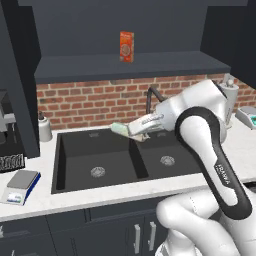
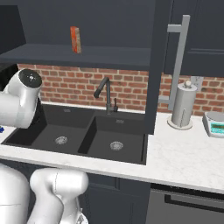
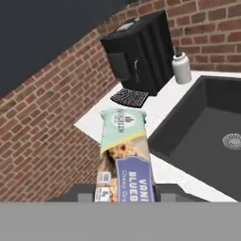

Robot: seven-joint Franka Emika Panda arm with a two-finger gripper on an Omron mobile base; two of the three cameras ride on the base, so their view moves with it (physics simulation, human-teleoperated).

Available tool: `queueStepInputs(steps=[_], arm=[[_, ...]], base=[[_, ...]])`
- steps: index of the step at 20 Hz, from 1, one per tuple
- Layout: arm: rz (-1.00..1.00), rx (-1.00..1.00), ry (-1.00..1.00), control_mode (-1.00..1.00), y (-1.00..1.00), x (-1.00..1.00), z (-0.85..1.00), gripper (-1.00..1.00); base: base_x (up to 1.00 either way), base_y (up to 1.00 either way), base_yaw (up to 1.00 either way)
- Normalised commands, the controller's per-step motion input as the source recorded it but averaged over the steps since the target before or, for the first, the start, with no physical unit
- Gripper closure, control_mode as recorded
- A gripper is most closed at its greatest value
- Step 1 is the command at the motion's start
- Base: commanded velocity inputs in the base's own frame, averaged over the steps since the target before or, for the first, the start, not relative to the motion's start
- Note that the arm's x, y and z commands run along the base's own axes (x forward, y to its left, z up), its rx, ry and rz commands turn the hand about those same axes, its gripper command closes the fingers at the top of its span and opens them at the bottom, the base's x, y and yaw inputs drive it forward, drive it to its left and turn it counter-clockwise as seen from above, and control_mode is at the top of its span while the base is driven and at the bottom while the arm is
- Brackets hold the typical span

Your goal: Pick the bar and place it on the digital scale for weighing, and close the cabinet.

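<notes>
My gripper [image 1: 134,131] hangs above the black sink [image 1: 75,150], shut on the bar [image 1: 119,129], whose pale end sticks out to the left. In the hand view the bar [image 3: 124,150] rises between the two dark fingertips [image 3: 84,194], with a greenish top and a blue label. The digital scale [image 1: 20,186], a grey plate on a white body with a blue edge, lies on the counter at the front left, well left of and below the gripper. The cabinet [image 1: 125,30] above the sink stands open; its door [image 2: 155,65] with a long silver handle [image 2: 179,57] juts out edge-on.
An orange box [image 1: 126,46] stands on the cabinet shelf. A black faucet [image 2: 105,94] rises behind the sink. A black coffee machine [image 3: 141,52] and a white bottle [image 3: 181,68] stand left of the sink. A paper-towel holder [image 2: 181,105] and another small scale-like device [image 2: 214,123] are on the right.
</notes>
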Motion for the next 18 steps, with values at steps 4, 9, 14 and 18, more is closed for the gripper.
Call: queueStepInputs(steps=[4,9,14,18], arm=[[0.69,0.00,0.00,-1.00,0.24,0.19,-0.37,1.00],[0.30,0.00,-0.04,-1.00,0.62,0.56,-0.48,1.00],[0.10,-0.01,-0.09,-1.00,0.64,0.61,-0.45,1.00],[0.08,0.01,-0.04,-1.00,0.56,0.59,-0.39,1.00]], base=[[0.00,0.00,0.00],[0.00,0.00,0.00],[0.00,0.00,0.00],[0.00,0.00,0.00]])
